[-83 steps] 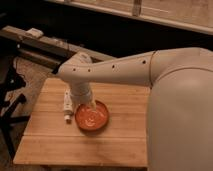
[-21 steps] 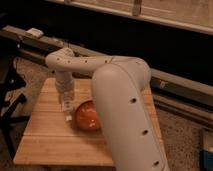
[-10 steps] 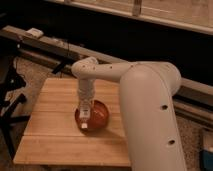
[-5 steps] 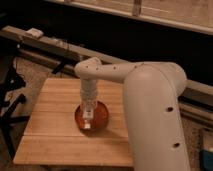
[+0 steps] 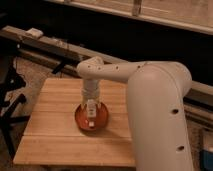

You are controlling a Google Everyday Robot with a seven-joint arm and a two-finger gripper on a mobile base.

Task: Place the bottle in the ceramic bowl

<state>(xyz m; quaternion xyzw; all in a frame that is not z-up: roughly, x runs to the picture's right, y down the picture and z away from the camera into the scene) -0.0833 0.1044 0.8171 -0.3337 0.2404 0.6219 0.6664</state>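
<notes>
The orange-red ceramic bowl (image 5: pixel 80 120) sits on the wooden table, a little left of its middle. My arm reaches in from the right and bends straight down over the bowl. My gripper (image 5: pixel 92 114) points down into the bowl and is open over the small whitish bottle (image 5: pixel 91 106). The bottle is under the wrist, with its lower end just above or at the bowl's floor; I cannot tell whether it touches. The gripper hides the middle of the bowl.
The wooden table (image 5: pixel 50 135) has open edges at the front and left. A dark stand (image 5: pixel 10 110) is at the left. A dark rail with a small white box (image 5: pixel 35 33) runs behind the table. My large white arm (image 5: pixel 160 115) covers the table's right side.
My gripper has carried the bottle from the table's left side to over the bowl, then come down into it. In the last half second it has hardly moved.
</notes>
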